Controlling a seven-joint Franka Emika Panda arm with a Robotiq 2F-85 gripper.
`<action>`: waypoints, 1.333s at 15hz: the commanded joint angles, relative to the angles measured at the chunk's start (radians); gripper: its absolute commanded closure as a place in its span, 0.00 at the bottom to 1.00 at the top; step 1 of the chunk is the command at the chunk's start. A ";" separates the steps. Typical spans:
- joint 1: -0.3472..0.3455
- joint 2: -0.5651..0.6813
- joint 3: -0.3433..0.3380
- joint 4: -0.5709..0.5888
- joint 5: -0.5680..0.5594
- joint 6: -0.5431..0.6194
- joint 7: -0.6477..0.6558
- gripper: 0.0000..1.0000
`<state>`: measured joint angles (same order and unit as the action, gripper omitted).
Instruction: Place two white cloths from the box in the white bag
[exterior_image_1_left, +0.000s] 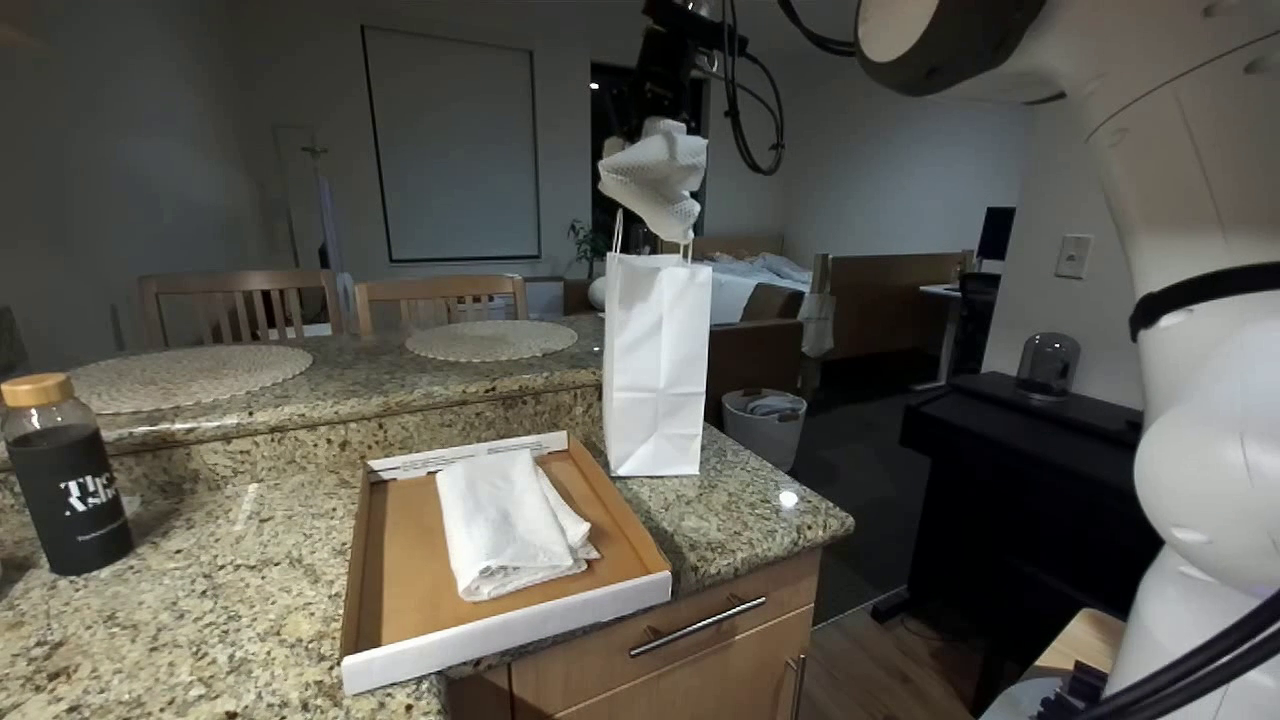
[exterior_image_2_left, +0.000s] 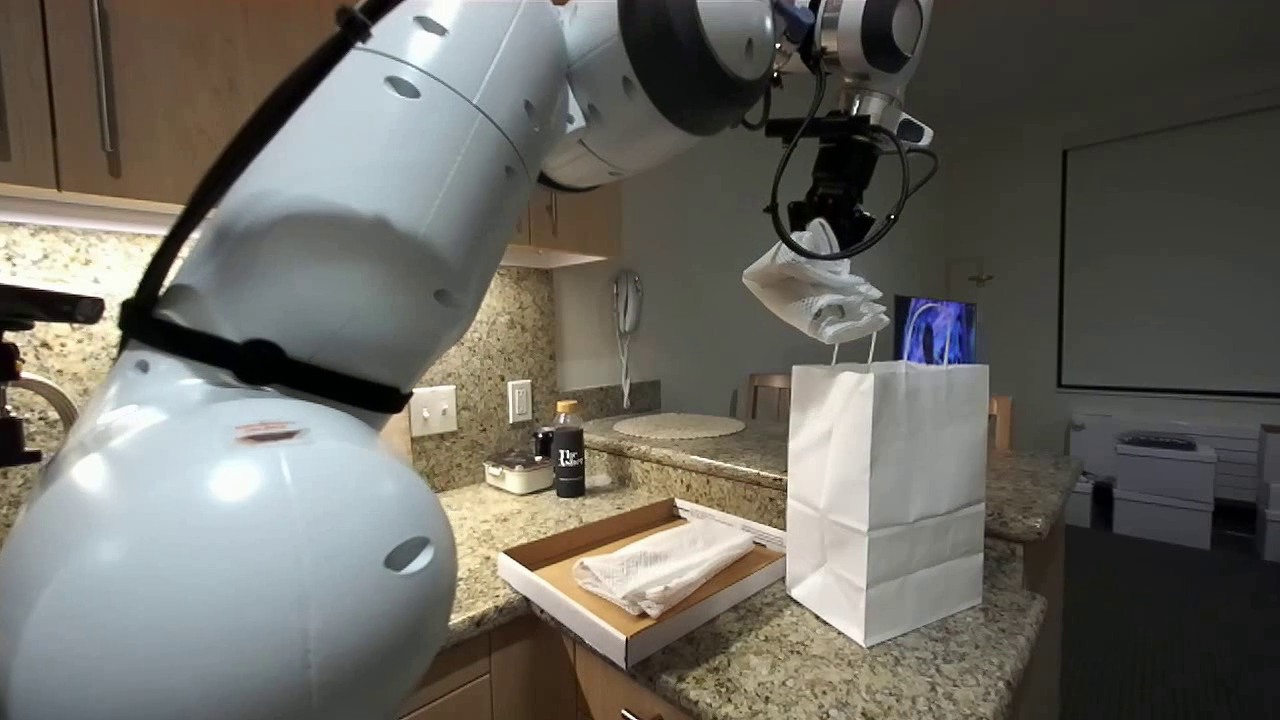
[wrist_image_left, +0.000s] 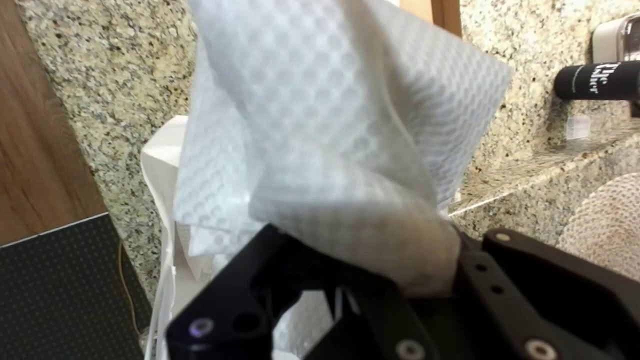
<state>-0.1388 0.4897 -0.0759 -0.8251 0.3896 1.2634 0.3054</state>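
1. The counter is speckled granite.
2. The arm is white and reaches over the counter. A red-marked label on it is too small to read.
3. The box lies flat on the counter, open side up. It is shallow, white outside and brown inside. Dark print runs along its farthest wall in that exterior view, too small to read.
4. The bag stands upright just beside the box, long axis vertical, open end up. It is white paper, creased across the lower part.
5. The gripper points down above the bag, clamped on the held cloth.
6. The boxed cloth lies in the box, its long axis running from the printed wall toward the opposite one. It is white and folded into a rough oblong, a lower layer jutting out on the bag's side.
7. The held cloth hangs in the air over the bag, its lower end just above the bag's top edge. Its long axis slants in both exterior views, and one corner pokes out sideways. It is white and folded in several layers; the wrist view shows rows of round dimples.
8. The bottle stands upright, across the box from the bag, with a dark sleeve and wood-coloured cap. White lettering reads "The Asher"; a smaller line beneath cannot be made out.
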 joint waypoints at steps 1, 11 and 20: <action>-0.083 0.129 0.031 0.175 0.100 -0.026 -0.030 0.92; -0.238 0.348 0.156 0.365 0.182 -0.006 0.036 0.92; -0.250 0.436 0.225 0.472 0.172 0.000 0.113 0.56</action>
<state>-0.3742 0.9026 0.1124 -0.4083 0.5573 1.2642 0.3656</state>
